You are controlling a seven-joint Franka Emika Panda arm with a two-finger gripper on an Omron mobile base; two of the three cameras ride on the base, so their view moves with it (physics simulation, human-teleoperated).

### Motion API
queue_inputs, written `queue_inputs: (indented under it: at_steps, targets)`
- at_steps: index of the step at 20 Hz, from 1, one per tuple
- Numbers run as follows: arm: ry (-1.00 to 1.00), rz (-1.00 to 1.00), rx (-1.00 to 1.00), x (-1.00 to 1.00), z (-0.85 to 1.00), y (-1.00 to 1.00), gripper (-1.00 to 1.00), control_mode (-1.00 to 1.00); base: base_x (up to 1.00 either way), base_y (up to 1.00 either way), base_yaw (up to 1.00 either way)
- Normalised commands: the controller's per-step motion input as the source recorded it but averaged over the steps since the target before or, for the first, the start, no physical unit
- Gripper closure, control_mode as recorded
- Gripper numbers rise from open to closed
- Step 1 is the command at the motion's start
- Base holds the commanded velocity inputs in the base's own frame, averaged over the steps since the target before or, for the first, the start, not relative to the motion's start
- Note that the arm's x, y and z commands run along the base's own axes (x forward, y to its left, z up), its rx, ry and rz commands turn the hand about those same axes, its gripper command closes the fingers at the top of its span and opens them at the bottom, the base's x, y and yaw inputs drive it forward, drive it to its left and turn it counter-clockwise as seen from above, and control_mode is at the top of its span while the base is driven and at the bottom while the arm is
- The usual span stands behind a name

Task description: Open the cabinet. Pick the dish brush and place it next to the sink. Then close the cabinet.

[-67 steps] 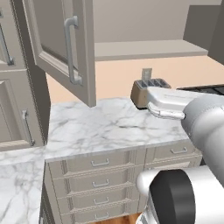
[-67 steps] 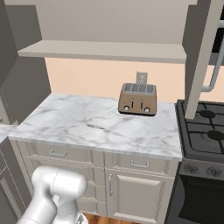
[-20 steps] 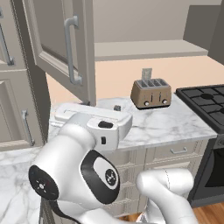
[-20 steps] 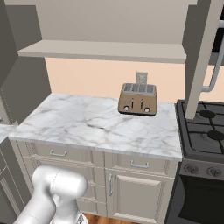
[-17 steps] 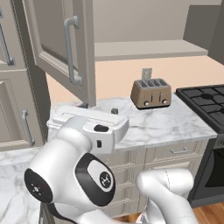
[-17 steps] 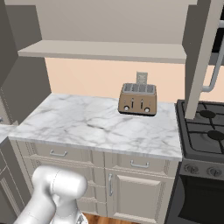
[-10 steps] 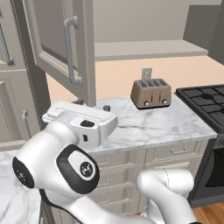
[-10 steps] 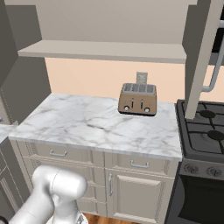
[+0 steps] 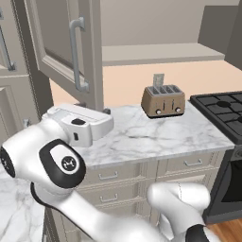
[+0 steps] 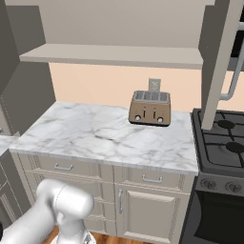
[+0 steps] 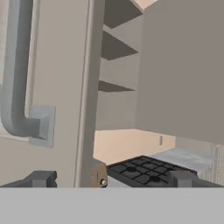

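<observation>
The cabinet stands open. Its left door (image 9: 61,45) with a silver bar handle (image 9: 75,54) swings out over the counter, and its right door (image 10: 219,62) hangs open above the stove. In the hand view that left door's edge (image 11: 85,87) and handle (image 11: 15,74) rise close in front, left of my gripper (image 11: 113,178). The gripper is open with nothing between its fingertips (image 11: 39,178). My white hand (image 9: 80,124) hovers below the left door. The cabinet's lower shelf (image 10: 114,55) is in sight. The dish brush and the sink are out of view.
A brown toaster (image 9: 163,100) (image 10: 150,108) sits at the back of the marble counter (image 10: 105,136). A black gas stove (image 9: 222,106) (image 10: 224,138) adjoins the counter on the right. Drawer fronts (image 10: 62,167) run below. A tall cupboard (image 9: 9,71) stands at the left.
My arm has swung left across the left base view, bringing the hand under the open left door. The gripper stays open. Toaster and doors have not moved.
</observation>
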Motion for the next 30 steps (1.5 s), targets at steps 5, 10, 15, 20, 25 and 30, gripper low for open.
queue_inputs:
  at_steps: [5,10,15,20,25,30]
  targets:
    - [0.04,-0.05,0.0,0.29,0.0,0.09,-1.0,-1.0,0.0,0.0,0.0]
    - [0.07,0.0,0.0,0.4,-0.16,0.0,-1.0,-1.0,0.0,0.0,0.0]
    - [0.02,0.0,0.0,0.35,-0.24,0.01,-1.0,-1.0,0.0,0.0,0.0]
    - [0.0,0.0,0.0,0.28,-0.12,0.06,-1.0,-1.0,0.0,0.0,0.0]
    - [0.0,0.0,0.0,0.31,0.0,-0.02,-1.0,-1.0,0.0,0.0,0.0]
    - [0.0,-0.01,0.0,0.29,0.0,-0.22,-1.0,-1.0,0.0,0.0,0.0]
